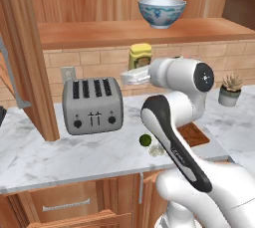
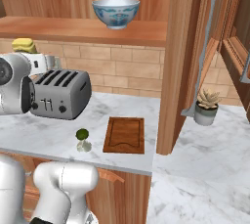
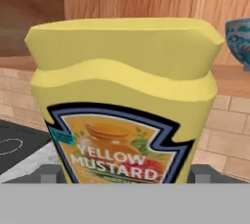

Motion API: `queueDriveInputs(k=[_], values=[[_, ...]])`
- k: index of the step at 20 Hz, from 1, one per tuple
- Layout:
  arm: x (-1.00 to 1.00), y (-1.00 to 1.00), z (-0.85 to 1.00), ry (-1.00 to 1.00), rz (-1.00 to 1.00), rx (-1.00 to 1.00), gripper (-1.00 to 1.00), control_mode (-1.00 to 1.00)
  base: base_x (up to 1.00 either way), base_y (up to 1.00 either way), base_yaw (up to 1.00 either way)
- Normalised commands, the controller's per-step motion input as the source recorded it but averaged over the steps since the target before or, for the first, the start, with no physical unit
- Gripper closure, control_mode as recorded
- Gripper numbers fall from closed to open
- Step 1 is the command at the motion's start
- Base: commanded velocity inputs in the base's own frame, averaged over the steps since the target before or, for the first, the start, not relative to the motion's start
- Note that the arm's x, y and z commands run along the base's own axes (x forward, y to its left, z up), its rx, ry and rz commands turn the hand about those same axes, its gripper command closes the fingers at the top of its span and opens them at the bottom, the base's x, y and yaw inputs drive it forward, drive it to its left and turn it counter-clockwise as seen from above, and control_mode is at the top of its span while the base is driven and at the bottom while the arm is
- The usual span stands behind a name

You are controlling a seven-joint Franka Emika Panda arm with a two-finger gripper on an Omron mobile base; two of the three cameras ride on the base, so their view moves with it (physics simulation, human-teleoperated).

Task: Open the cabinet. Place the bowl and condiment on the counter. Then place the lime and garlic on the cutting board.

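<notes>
Sitting right between the spread jaws, the mustard bottle (image 3: 122,105) is seen beside the toaster (image 1: 93,105); whether it's touched can't be told. Bowl (image 1: 162,12) is up on the shelf (image 1: 124,32).

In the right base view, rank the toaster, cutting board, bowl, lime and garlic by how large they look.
1. toaster, though farther from the camera than the board
2. cutting board
3. bowl, farther back on the shelf, so its rank against the board is unsure
4. lime and garlic, alike
</notes>
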Motion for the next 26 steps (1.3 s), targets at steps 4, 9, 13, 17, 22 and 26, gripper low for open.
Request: queueDriveInputs(k=[4,9,13,17,22,26], values=[[-0.67,0.69,-0.62,0.0,0.2,-0.13,1.0,-1.0,0.0,0.0,0.0],[-0.08,0.69,-0.66,0.0,0.19,-0.17,1.0,-1.0,0.0,0.0,0.0],[0.02,0.61,-0.72,0.04,0.18,-0.19,1.0,-1.0,0.0,0.0,0.0],[0.26,0.34,-0.79,0.05,0.15,-0.12,1.0,-1.0,0.0,0.0,0.0],[0.23,0.02,-0.69,0.0,0.16,0.0,1.0,-1.0,0.0,0.0,0.0],[0.15,0.1,-0.71,0.01,0.06,0.01,1.0,-1.0,0.0,0.0,0.0]])
